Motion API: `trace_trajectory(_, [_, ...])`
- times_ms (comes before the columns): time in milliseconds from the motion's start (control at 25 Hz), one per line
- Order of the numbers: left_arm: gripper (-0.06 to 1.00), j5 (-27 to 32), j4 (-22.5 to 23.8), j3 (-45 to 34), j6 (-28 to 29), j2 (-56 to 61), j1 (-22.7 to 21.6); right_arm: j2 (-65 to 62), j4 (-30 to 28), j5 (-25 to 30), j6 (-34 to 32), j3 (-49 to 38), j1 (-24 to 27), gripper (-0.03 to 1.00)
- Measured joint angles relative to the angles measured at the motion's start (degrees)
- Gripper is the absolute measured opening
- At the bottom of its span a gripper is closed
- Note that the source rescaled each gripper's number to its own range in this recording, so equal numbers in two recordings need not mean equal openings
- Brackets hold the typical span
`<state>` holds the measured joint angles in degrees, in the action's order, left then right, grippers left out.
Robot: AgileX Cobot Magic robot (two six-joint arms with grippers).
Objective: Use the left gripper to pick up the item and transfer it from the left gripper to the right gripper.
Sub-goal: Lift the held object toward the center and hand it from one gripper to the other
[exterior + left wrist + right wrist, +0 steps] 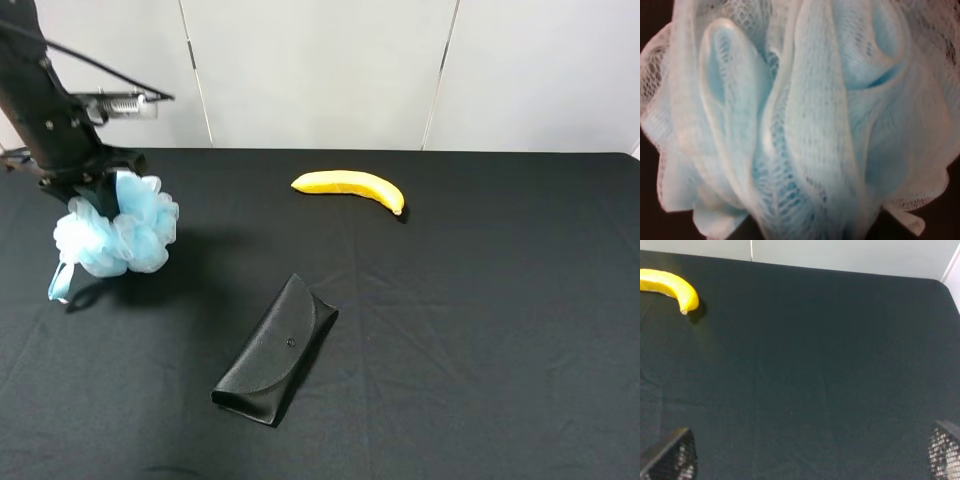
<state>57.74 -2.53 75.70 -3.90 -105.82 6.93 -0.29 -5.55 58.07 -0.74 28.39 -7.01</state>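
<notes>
Three objects on the black table [500,350]. Landmark: the black glasses case [276,352], lying flat.

The item [118,232], a blue-white mesh pouf, is well left of the case and a little farther back. Its ribbon loop [60,280] hangs on the side away from the case.

Left gripper [95,185] is sunk into the pouf's top and clamped on the mesh, which fills the left wrist view. Cannot tell whether the pouf is off the cloth.

Banana [350,188] lies well behind the case, slightly right.

Right gripper [807,452]: fingers spread wide, nothing between them, bare cloth below.
</notes>
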Motion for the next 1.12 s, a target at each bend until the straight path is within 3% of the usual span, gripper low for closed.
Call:
trace_trajectory(760, [0.07, 8.06, -1.25, 3.14, 0.0, 12.57, 0.0, 0.0, 0.0, 0.0, 0.0, 0.0, 0.0, 1.0])
trace_trajectory(880, [0.06, 8.28, -3.81, 3.14, 0.0, 13.34, 0.0, 0.0, 0.0, 0.0, 0.0, 0.0, 0.0, 1.0])
trace_trajectory(1120, [0.06, 8.33, -17.63, 3.14, -5.05, 13.4, 0.0, 0.0, 0.0, 0.0, 0.0, 0.0, 0.0, 1.0])
